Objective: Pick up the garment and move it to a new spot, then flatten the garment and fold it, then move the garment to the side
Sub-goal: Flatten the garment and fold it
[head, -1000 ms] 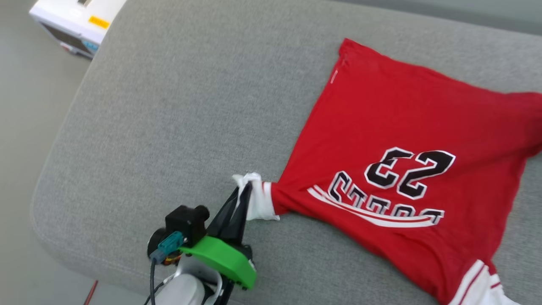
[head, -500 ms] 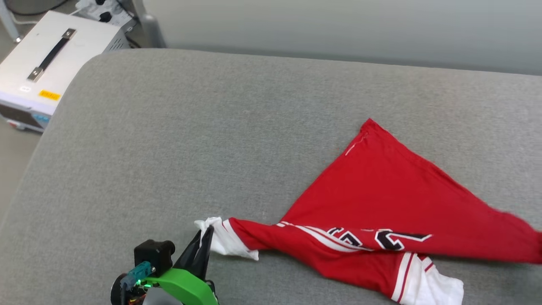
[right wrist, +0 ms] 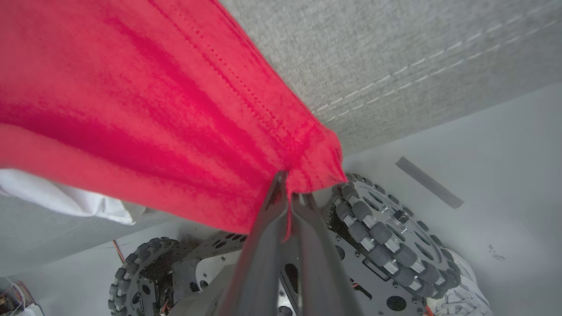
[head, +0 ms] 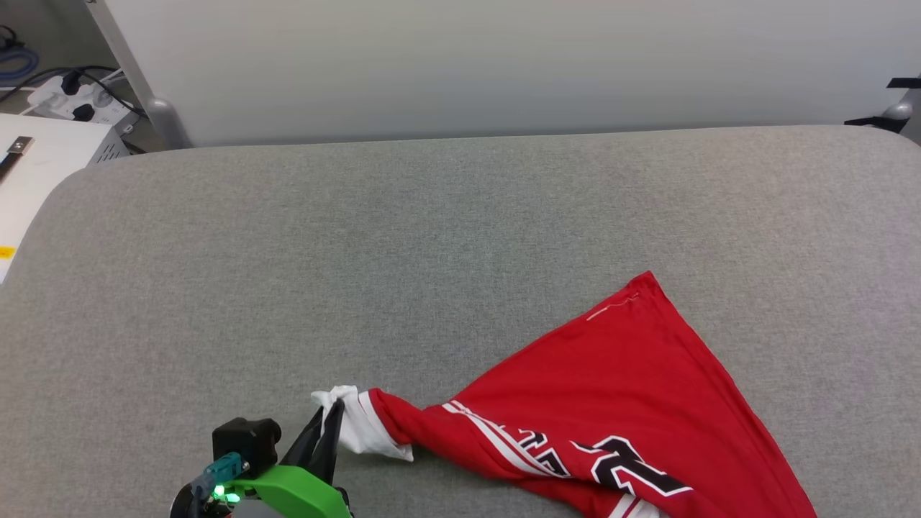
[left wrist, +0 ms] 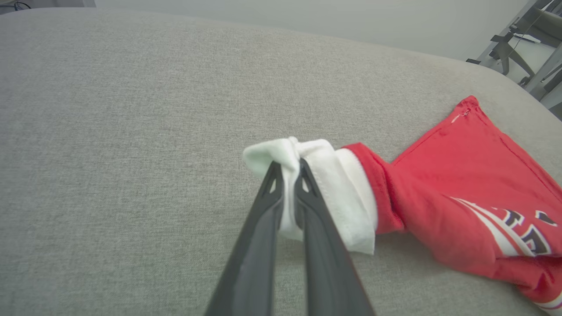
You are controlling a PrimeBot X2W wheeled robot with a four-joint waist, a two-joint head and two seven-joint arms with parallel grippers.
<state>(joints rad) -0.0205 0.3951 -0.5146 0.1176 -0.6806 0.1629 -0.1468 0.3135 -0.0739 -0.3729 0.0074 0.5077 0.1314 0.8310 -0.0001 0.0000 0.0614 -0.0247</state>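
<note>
Left pincer (head: 331, 414) sits at 7 o'clock in head view, clamped on the bunched white sleeve (head: 357, 429) of the garment (head: 633, 381). In the left wrist view the tips (left wrist: 287, 169) pinch a fold of that sleeve (left wrist: 342, 188), with white cloth squeezed between the fingers. From those tips the garment (left wrist: 465, 175) runs off toward 3 o'clock, twisted just past the sleeve and then fanning out red. It lies on the grey cushion (head: 360, 252) at about 5 o'clock in head view, one hem corner pointing to 12, numerals partly folded under. Right pincer (right wrist: 290, 182) is closed on a red hem edge; the garment (right wrist: 131, 87) spreads from its tips toward 10 o'clock, with the cushion edge (right wrist: 395, 57) at 1 o'clock and the robot's wheeled base (right wrist: 382, 245) below. White box (head: 29, 173) at 9 o'clock, off the cushion.
</note>
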